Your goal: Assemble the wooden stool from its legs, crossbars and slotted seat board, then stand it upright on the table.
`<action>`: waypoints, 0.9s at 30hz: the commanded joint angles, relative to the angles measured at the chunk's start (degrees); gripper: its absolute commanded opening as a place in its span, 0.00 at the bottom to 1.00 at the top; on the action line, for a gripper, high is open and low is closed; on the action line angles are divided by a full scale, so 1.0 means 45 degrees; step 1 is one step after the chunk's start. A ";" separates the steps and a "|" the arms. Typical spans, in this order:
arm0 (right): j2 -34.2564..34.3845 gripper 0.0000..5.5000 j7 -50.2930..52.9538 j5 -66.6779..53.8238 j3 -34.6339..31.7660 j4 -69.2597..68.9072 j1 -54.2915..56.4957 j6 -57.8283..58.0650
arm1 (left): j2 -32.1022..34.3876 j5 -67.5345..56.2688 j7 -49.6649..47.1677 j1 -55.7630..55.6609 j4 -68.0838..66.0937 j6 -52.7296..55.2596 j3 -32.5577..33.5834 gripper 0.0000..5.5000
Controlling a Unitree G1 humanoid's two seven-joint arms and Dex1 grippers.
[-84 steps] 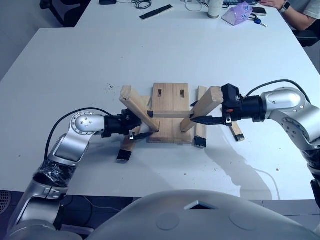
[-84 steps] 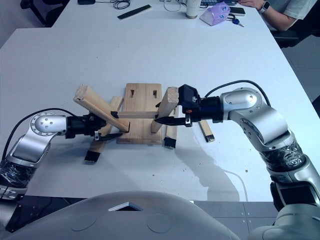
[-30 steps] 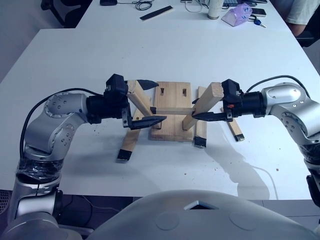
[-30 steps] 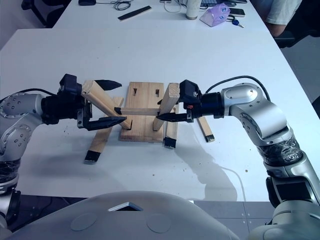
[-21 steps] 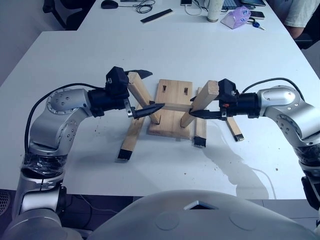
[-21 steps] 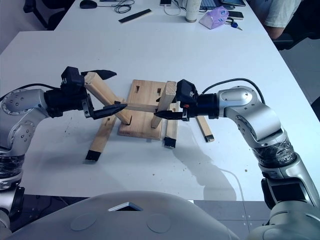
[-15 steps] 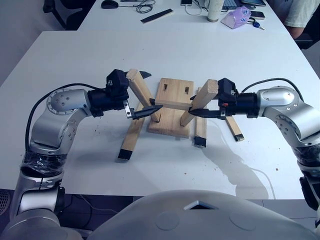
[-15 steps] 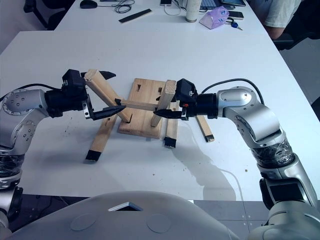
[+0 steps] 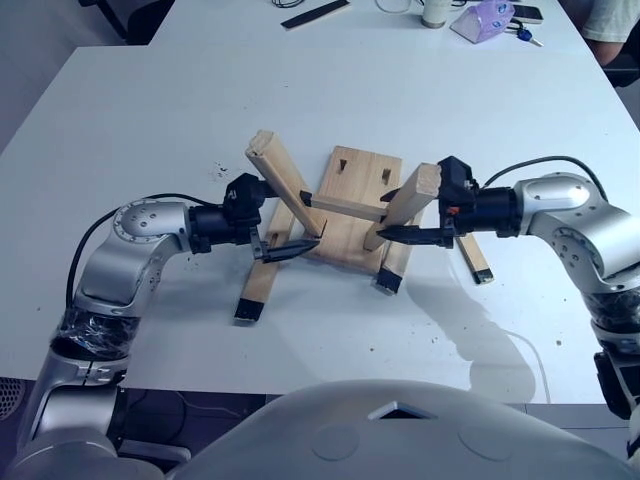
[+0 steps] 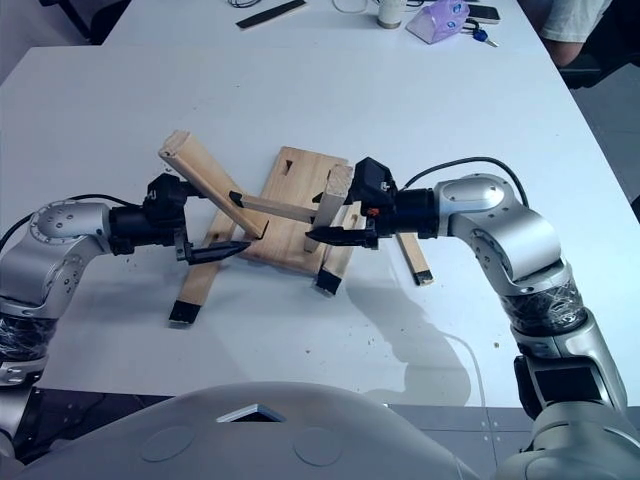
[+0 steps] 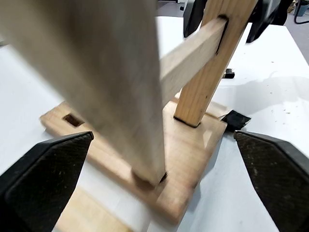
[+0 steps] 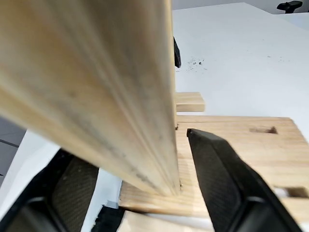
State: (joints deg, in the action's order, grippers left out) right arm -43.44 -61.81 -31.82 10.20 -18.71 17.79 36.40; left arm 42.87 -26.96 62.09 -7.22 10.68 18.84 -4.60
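White surface carries the seat board flat at centre. Right hand grips the right leg; left hand gapes wide around the left leg — loose and tilted, it may lever out — twisting the crossbar.

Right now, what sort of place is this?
Likely an office or lab workroom: a big white table, a desk chair behind it, and a cup and phone at its far edge.
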 commanded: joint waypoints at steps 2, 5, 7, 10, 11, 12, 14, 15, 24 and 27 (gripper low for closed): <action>-0.1240 0.56 -0.0544 -0.0617 -0.1573 -0.1077 -0.1788 0.0074 | 0.0398 0.0973 0.0403 0.0392 -0.0825 -0.1008 0.0051 0.98; -0.1512 0.56 -0.0570 -0.1176 -0.2434 -0.1506 -0.2659 0.0337 | 0.0467 0.1466 0.0524 0.0812 -0.1130 -0.1660 0.0012 0.98; -0.1632 0.56 -0.0553 -0.1173 -0.2712 -0.1554 -0.3091 0.0219 | 0.0389 0.1719 0.0458 0.0989 -0.1282 -0.1963 -0.0039 0.98; -0.1444 0.56 -0.0022 -0.0177 -0.2636 -0.0747 -0.3459 -0.0497 | 0.0143 0.2105 0.0197 0.1044 -0.1555 -0.2295 -0.0164 0.98; -0.1094 0.56 0.0515 0.0300 -0.2529 -0.0208 -0.3410 -0.0792 | -0.0034 0.2297 0.0003 0.0973 -0.1735 -0.2464 -0.0206 0.98; -0.0707 0.56 0.1066 0.0696 -0.2424 0.0261 -0.3326 -0.1003 | -0.0294 0.2514 -0.0316 0.0803 -0.2008 -0.2650 -0.0222 0.98; 0.0070 0.56 0.1827 0.1271 -0.2029 0.1025 -0.3203 -0.1350 | -0.1011 0.2901 -0.1382 0.0278 -0.2660 -0.2656 -0.0130 0.98; 0.0430 0.56 0.2081 0.1447 -0.1869 0.1315 -0.3162 -0.1516 | -0.1243 0.2957 -0.1623 0.0155 -0.2790 -0.2649 -0.0102 0.98; 0.2888 0.56 0.2941 0.3175 -0.0174 0.4224 -0.1585 -0.3149 | -0.1415 0.4711 -0.2214 -0.0104 -0.4208 -0.4064 -0.0581 0.98; 0.3015 0.56 0.2461 0.3696 0.0221 0.5712 -0.1319 -0.3802 | -0.1583 0.5210 -0.2669 -0.0387 -0.4834 -0.4162 -0.0660 0.98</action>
State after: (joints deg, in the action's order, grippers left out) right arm -29.94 -49.34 -17.43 9.73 1.83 10.64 21.68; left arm 35.90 -5.84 51.92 -7.36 -8.74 0.34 -7.04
